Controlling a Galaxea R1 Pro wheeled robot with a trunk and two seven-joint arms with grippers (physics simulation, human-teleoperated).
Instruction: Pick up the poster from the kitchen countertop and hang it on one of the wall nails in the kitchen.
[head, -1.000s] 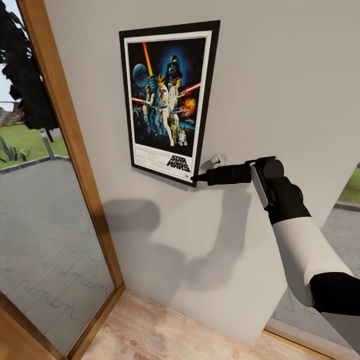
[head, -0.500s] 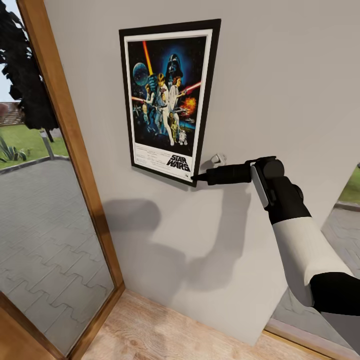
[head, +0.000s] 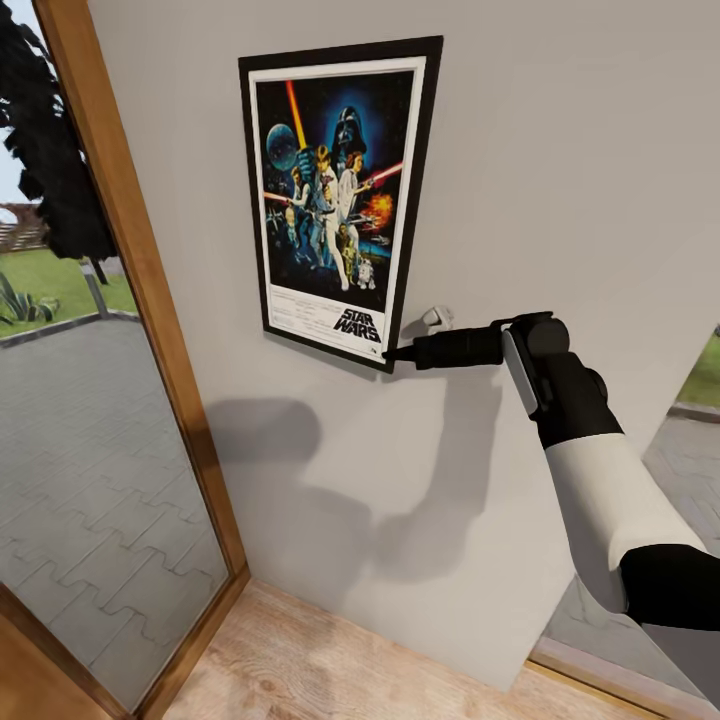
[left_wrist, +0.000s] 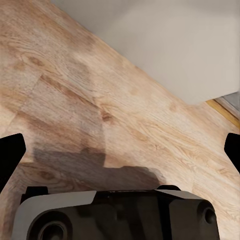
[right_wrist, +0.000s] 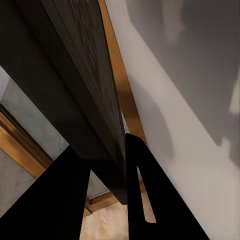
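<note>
Currently, item one: the poster (head: 335, 200) is sitting upright against the wall (head: 560, 150), its frame's upper edge having crept a trace higher in the head view than a second ago, while everything else reads the same. Judged from that, the poster is being eased upward in small steps, probably to seat it on a nail; no nail behind it is visible, so whether it is hooked cannot be told.

Item two: the right gripper (head: 392, 353) is pinching the poster's lower corner at 5 o'clock of the frame. In the right wrist view the two black fingers (right_wrist: 142, 200) are closing on the dark frame edge (right_wrist: 85, 85), clenched on it with no gap showing.

Item three: a small pale nail or peg (head: 436, 318) is projecting from the wall at 4 o'clock of the poster, just above the gripper and clear of the frame. It is bare, so it is not the support in use.

Item four: the left gripper (left_wrist: 120, 150) is hanging over the wood floor (left_wrist: 75, 100), its fingertips (left_wrist: 11, 155) spread wide apart and holding nothing.

Item five: a wood-framed glass door (head: 100, 400) is standing at 9 o'clock of the poster, paving showing beyond it.

Judgement: hanging is still under way; the gripper is keeping hold of the poster.
</note>
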